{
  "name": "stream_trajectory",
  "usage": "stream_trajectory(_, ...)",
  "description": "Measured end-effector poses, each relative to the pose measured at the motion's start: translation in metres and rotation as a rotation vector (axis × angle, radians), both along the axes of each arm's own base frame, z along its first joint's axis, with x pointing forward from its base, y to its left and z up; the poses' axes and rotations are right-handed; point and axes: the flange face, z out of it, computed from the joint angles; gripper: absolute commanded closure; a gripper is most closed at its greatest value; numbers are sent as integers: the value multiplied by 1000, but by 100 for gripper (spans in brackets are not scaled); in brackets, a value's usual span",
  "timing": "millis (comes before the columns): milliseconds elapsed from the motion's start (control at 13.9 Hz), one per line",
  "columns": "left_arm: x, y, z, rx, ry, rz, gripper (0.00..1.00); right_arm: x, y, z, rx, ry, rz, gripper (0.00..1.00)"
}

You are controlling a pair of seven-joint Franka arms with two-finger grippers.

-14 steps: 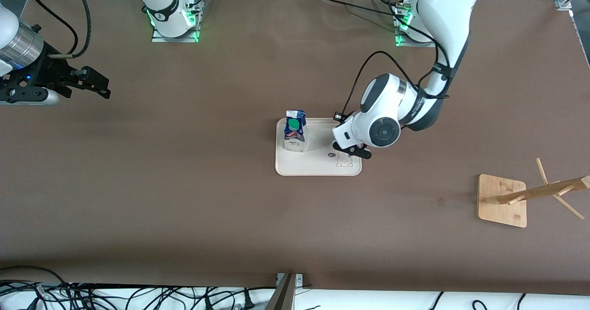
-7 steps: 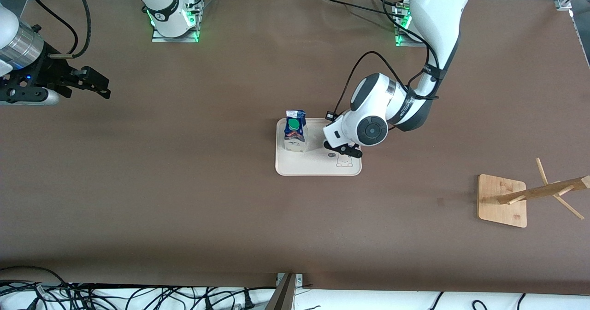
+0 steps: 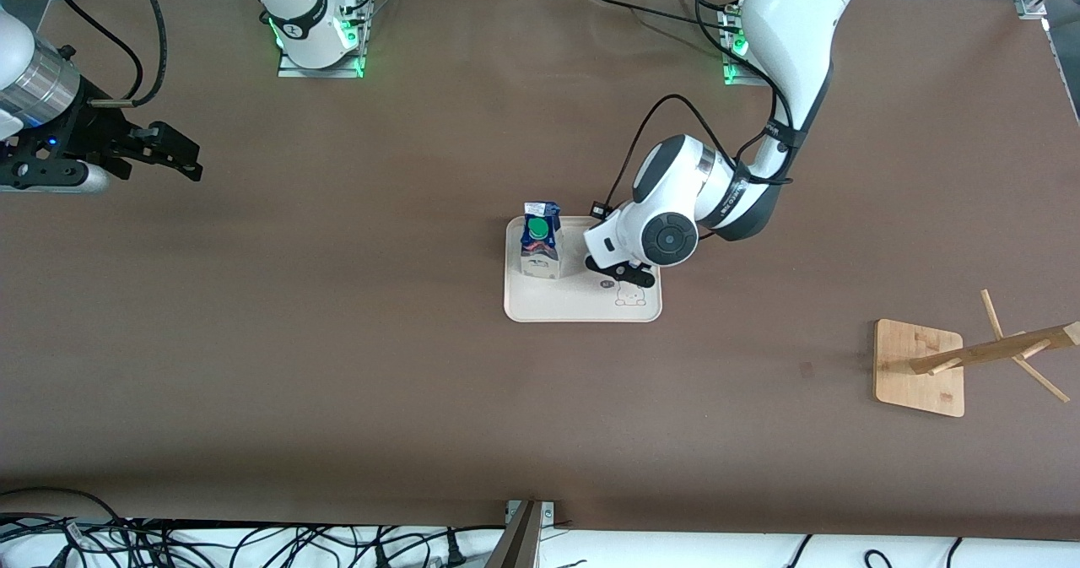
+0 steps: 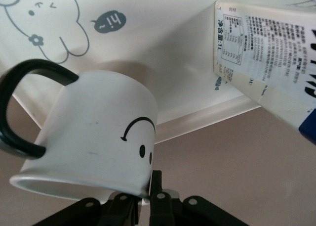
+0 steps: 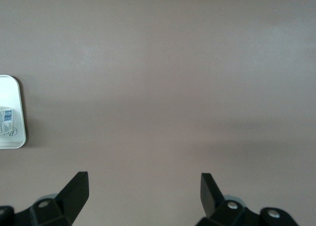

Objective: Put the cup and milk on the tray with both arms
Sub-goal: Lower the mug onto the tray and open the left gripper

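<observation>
The cream-white tray (image 3: pixel 574 302) lies mid-table with the milk (image 3: pixel 540 247) standing upright on it at the right arm's end. My left gripper (image 3: pixel 624 274) is over the tray's other end, near the rabbit drawing. In the left wrist view it (image 4: pixel 145 199) is shut on the rim of the white smiley cup (image 4: pixel 94 137), which is tilted just above the tray (image 4: pixel 163 53) beside the milk (image 4: pixel 266 63). The wrist hides the cup in the front view. My right gripper (image 3: pixel 181 159) waits open and empty over bare table at the right arm's end; it also shows in the right wrist view (image 5: pixel 143 186).
A bamboo rack (image 3: pixel 920 365) with slanted pegs stands toward the left arm's end, nearer the front camera than the tray. Brown table surrounds the tray. Cables lie along the table's front edge. The tray's corner (image 5: pixel 11 112) shows in the right wrist view.
My left arm has carried the cup farther over the tray, toward the milk. The right arm and the milk have not moved.
</observation>
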Motion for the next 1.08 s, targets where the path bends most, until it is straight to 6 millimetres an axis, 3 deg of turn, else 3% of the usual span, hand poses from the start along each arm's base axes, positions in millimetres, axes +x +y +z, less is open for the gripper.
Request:
stream_trajectory(288,0,-5,-2,2,-2,-9,99,0,0,0,0,0,0,0)
stream_trajectory(360,1,-5,-2,3,-1,-10,85,0,0,0,0,0,0,0)
stream_trajectory(504,2,-5,-2,17,-14,-26,66,0,0,0,0,0,0,0)
stream_trajectory(576,4,-4,-8,30,-32,-41,47,0,0,0,0,0,0,0)
stream_trajectory(648,5,-3,-20,37,-45,-49,14,0,0,0,0,0,0,0)
stream_trajectory(720,6,-3,-33,38,-56,-59,0,0,0,0,0,0,0,0)
stream_trajectory(864,7,-5,-54,34,-92,-118,0,0,0,0,0,0,0,0)
stream_trajectory(1080,10,-11,-52,15,-123,-162,0,0,0,0,0,0,0,0)
